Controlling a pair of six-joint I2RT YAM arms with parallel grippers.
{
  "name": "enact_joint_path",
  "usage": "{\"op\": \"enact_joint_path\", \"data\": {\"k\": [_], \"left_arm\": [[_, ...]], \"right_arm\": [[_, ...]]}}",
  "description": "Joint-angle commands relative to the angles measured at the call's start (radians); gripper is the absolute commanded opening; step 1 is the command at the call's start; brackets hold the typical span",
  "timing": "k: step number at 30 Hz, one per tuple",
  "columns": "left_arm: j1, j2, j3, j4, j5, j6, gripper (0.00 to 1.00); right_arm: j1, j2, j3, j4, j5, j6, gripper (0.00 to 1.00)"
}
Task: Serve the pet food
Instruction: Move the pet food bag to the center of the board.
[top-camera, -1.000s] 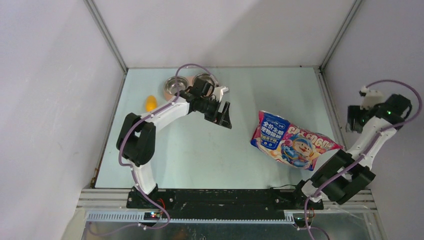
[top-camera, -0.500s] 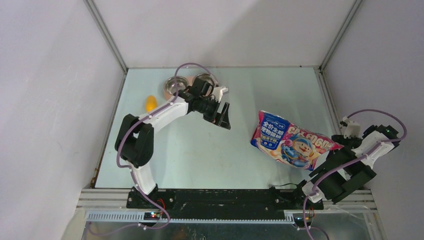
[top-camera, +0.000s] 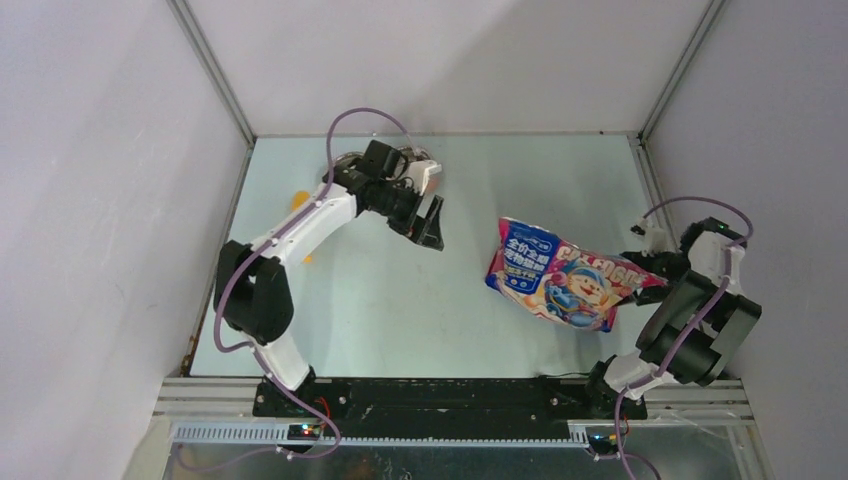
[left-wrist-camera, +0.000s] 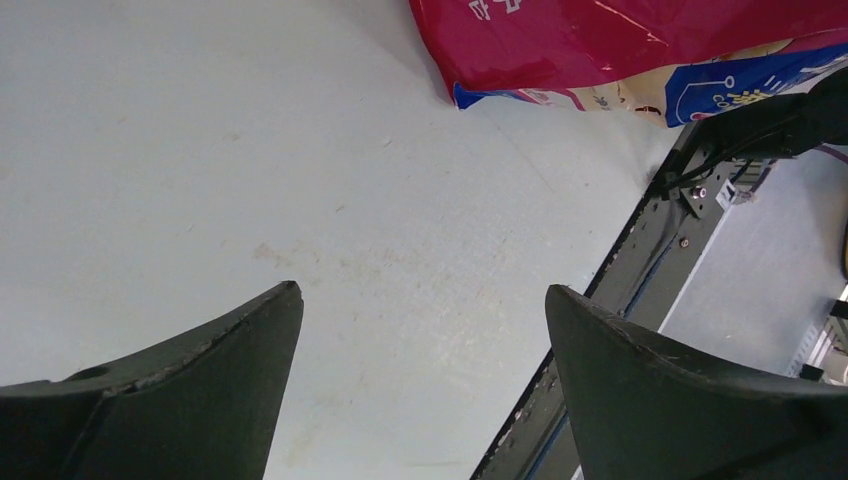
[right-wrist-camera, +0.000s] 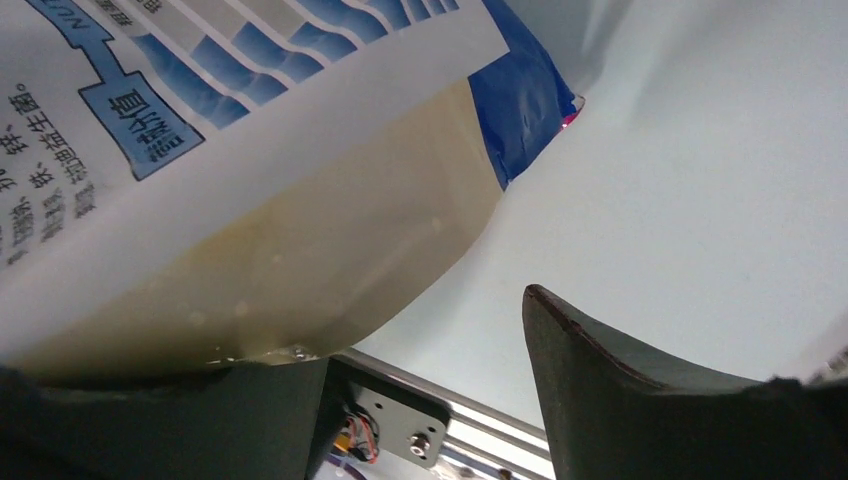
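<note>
Two arms in play | right gripper (top-camera: 640, 282) has swung in at the right end of the pet food bag (top-camera: 560, 275), jaws apart, nothing clamped | bag nudged left, lying on table (top-camera: 400, 300) right of centre | left gripper (top-camera: 432, 228) spread, empty | lift next, likely.

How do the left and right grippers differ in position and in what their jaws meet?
The left gripper hangs over bare table, left of the cat food bag; the right gripper sits at that bag's right end. Nothing lies between the left jaws; the bag's end lies by one of the right jaws and clear of the other. Both stand open, and neither clamps anything.
</note>
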Motion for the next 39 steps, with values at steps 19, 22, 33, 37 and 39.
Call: {"op": "enact_joint_path", "data": {"k": [19,22,33,37,39], "left_arm": [[0.298,-0.198,-0.105,-0.133,0.024,0.175,0.98],[0.326,-0.235,-0.134,-0.112,0.033,0.176,0.97],[0.354,-0.467,-0.291,0.039,-0.028,0.159,1.00],[0.361,-0.524,-0.326,0.063,-0.053,0.170,1.00],[0.362,-0.540,-0.346,0.072,-0.067,0.184,1.00]], "right_arm": [[0.539,0.257,0.253,0.248,-0.158,0.561,0.75],[0.577,0.301,0.309,0.267,-0.146,0.600,0.75],[0.750,0.362,0.441,0.261,-0.122,0.641,0.75],[0.782,0.363,0.430,0.254,-0.139,0.636,0.75],[0.789,0.355,0.425,0.251,-0.148,0.635,0.75]]}}
